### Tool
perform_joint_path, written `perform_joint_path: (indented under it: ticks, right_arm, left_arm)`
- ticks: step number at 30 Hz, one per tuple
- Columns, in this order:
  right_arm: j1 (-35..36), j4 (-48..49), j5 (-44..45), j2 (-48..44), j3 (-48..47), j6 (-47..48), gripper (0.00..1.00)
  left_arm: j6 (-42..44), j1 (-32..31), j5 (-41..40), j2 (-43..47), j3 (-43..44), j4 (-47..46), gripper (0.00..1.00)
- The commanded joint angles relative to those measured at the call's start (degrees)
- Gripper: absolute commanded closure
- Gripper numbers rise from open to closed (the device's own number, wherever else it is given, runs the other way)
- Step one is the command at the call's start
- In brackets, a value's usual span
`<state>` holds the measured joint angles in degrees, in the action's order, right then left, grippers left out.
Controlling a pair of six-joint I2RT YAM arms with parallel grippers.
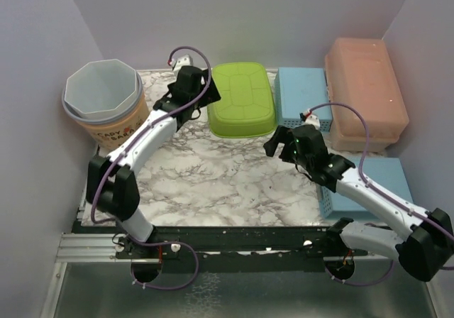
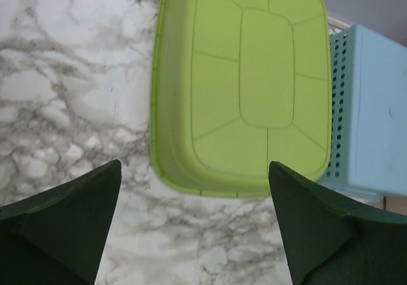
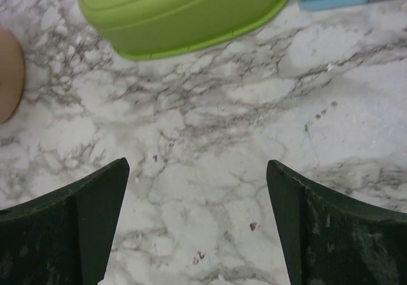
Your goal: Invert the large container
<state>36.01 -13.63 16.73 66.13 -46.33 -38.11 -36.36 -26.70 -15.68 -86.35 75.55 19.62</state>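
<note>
Green container (image 1: 242, 99) bottom-up between tan tub (image 1: 106, 108) and blue basket (image 1: 303, 94); left gripper (image 2: 194, 167) and right gripper (image 3: 197, 163) agape, empty.

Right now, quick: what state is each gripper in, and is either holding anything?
Left gripper: open, holding nothing.
Right gripper: open, holding nothing.
</note>
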Motion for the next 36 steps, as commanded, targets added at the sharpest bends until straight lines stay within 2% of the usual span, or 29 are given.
perform_joint_path:
  ticks: [1, 5, 10, 13, 17, 21, 31, 36]
  right_arm:
    - [0.29, 0.10, -11.79, -8.19, 6.49, -5.10, 0.07]
    - [0.29, -5.57, -13.40, -11.28, 6.87, -5.64, 0.07]
    - [0.29, -8.67, -12.88, -15.46, 7.74, -8.00, 0.07]
    - [0.29, -12.26, -7.88, -18.38, 8.10, -8.13, 0.07]
    - [0.29, -22.19, 5.58, -21.04, 5.78, -6.54, 0.05]
    - [0.29, -25.61, 11.83, -22.87, 4.86, -3.52, 0.03]
    - [0.29, -23.81, 11.71, -22.32, 5.23, -3.93, 0.03]
    - [0.29, -22.61, 10.21, -20.90, 5.55, -4.19, 0.03]
  left_arm:
    - [6.18, 2.41, 7.31, -14.62, 11.95, -3.24, 0.01]
    - [8.30, 2.96, 6.72, -26.27, 21.41, -3.18, 0.01]
    - [9.64, 4.26, 8.69, -36.74, 29.91, -3.49, 0.01]
    - [10.06, 5.46, 11.08, -42.37, 34.60, -2.62, 0.01]
    - [9.50, 6.57, 12.20, -45.19, 36.51, -2.69, 0.01]
    - [11.61, 6.67, 15.28, -47.75, 39.40, -2.66, 0.01]
    - [15.09, 7.01, 26.94, -54.38, 48.38, -2.65, 0.01]
    - [13.86, 7.41, 26.37, -53.92, 48.56, -2.06, 0.01]
